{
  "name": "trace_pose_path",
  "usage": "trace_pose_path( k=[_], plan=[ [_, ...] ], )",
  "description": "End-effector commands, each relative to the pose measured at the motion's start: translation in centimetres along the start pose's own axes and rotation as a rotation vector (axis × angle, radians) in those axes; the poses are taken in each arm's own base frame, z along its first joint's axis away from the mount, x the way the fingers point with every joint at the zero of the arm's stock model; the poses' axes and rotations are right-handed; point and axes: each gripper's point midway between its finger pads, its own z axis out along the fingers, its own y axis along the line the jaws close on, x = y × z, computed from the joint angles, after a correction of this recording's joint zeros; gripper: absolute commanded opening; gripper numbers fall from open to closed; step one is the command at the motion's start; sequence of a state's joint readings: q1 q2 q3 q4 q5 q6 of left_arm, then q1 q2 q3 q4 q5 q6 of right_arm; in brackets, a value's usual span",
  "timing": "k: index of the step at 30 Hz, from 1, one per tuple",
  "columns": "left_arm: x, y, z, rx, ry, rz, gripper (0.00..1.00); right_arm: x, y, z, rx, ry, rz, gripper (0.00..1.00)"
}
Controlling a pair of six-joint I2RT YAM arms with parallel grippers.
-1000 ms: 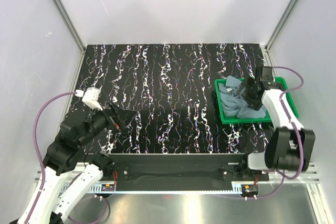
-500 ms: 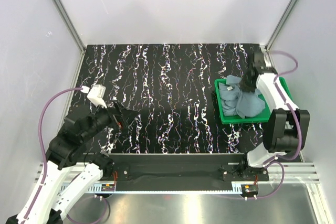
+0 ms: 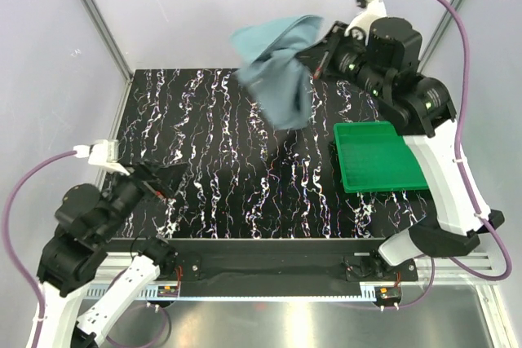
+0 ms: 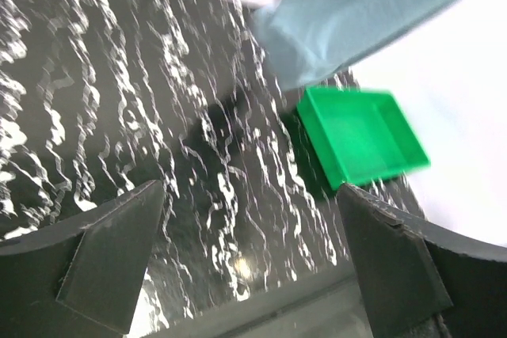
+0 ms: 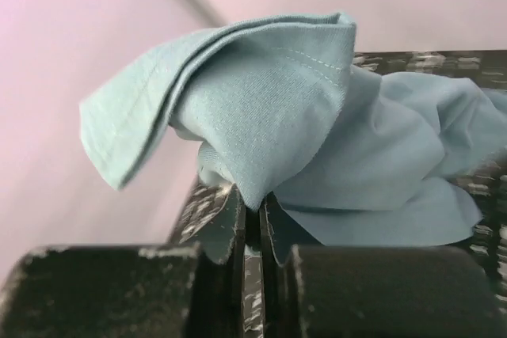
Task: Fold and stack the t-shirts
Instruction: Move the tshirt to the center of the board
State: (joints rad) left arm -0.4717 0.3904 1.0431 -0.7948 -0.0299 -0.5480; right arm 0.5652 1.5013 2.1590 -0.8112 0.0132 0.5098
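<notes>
A dusty blue-grey t-shirt (image 3: 277,67) hangs bunched in the air above the back middle of the table, well clear of the surface. My right gripper (image 3: 314,61) is shut on a fold of it, the cloth (image 5: 277,108) pinched between the two fingertips and draping away from them. The same shirt (image 4: 364,5) shows at the top of the left wrist view. My left gripper (image 3: 167,175) hovers high over the table's near left part, jaws wide open with nothing between them; its fingers (image 4: 111,255) frame bare tabletop.
A green plastic tray (image 3: 382,158) sits at the right side of the black marbled table (image 3: 245,160), with nothing in it; it also shows as the tray (image 4: 360,132) in the left wrist view. White walls and metal posts enclose the table.
My right gripper shut on the shirt in the tray and lifted it up and to the left, leaving the tray bare. The left arm rose a little and shifted slightly left.
</notes>
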Motion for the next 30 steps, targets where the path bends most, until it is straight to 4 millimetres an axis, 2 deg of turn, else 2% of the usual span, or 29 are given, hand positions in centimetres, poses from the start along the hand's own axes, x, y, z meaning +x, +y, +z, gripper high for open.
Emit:
trace_pose_path(
  k=[1,2,3,4,5,7,8,10,11,12,13,14,16,17,18,19,21,22,24,25,26,28,30],
  plan=[
    [-4.1,0.3,-1.9,-0.05,-0.163,0.026,0.97,-0.7,6.4,-2.6,-0.208,-0.014,0.023,0.09],
    [-4.8,0.2,-2.3,-0.05,-0.185,0.031,0.97,0.3,6.2,-2.1,-0.213,0.009,0.025,0.11],
    [-5.1,0.2,-2.6,-0.056,-0.195,0.042,0.97,0.2,6.3,-1.9,-0.223,-0.005,0.027,0.13],
    [-5.5,0.6,-2.6,-0.083,-0.203,0.044,0.97,2.0,5.1,-0.8,-0.185,0.032,0.024,0.23],
    [-5.8,0.7,-2.7,-0.094,-0.209,0.043,0.97,3.0,4.5,-0.1,-0.17,0.056,0.019,0.34],
    [-6.6,1.0,-3.1,-0.13,-0.232,0.034,0.97,5.5,2.8,1.4,-0.124,0.117,-0.007,0.6],
    [-6.8,1.1,-3.0,-0.142,-0.237,0.03,0.97,7.9,1.1,2.6,-0.079,0.172,-0.02,0.78],
    [-7.2,1.3,-2.9,-0.159,-0.24,0.039,0.97,11.4,-2.0,4.0,0.015,0.25,-0.077,0.88],
    [-6.8,1.4,-1.9,-0.168,-0.207,0.07,0.97,12.7,-3.0,4.4,0.04,0.289,-0.101,0.95],
    [-6.1,1.4,-1.0,-0.167,-0.165,0.092,0.97,14.7,-5.1,4.3,0.11,0.369,-0.148,0.96],
    [-5.6,1.1,-0.4,-0.165,-0.109,0.105,0.97,17.0,-6.5,5.1,0.152,0.449,-0.17,0.95],
    [-2.7,2.7,2.0,-0.257,0.069,0.13,0.95,19.4,-7.9,4.8,0.18,0.54,-0.188,0.93],
    [0.3,3.1,4.2,-0.279,0.256,0.146,0.91,23.2,-8.1,4.5,0.104,0.676,-0.195,0.91],
    [1.6,3.4,4.9,-0.294,0.326,0.144,0.87,26.1,-9.4,3.9,0.105,0.755,-0.181,0.91],
    [3.1,3.9,5.9,-0.328,0.396,0.113,0.87,27.1,-9.3,3.7,0.086,0.775,-0.157,0.91],
    [4.5,3.5,6.3,-0.298,0.448,0.085,0.87,28.9,-9.0,2.6,0.042,0.846,-0.118,0.9],
    [6.0,2.3,7.5,-0.247,0.498,0.006,0.88,30.3,-8.0,1.5,0.004,0.906,-0.047,0.9],
    [7.3,1.3,7.8,-0.193,0.559,-0.041,0.88,31.5,-7.6,0.6,-0.026,0.957,-0.007,0.9],
    [11.1,2.4,7.9,-0.303,0.687,-0.185,0.88,33.0,-7.0,-0.1,-0.048,1.015,0.051,0.9],
    [12.4,2.7,7.7,-0.343,0.733,-0.245,0.87,34.2,-6.5,-0.6,-0.07,1.078,0.073,0.9],
    [14.7,3.8,7.2,-0.435,0.781,-0.337,0.85,34.8,-6.2,-0.9,-0.079,1.103,0.07,0.89],
    [16.5,5.3,5.8,-0.55,0.816,-0.399,0.83,36.3,-5.6,-1.4,-0.113,1.145,0.026,0.88],
    [17.6,7.0,4.7,-0.676,0.799,-0.45,0.82,37.5,-5.8,-1.5,-0.135,1.177,-0.029,0.81]
  ],
)
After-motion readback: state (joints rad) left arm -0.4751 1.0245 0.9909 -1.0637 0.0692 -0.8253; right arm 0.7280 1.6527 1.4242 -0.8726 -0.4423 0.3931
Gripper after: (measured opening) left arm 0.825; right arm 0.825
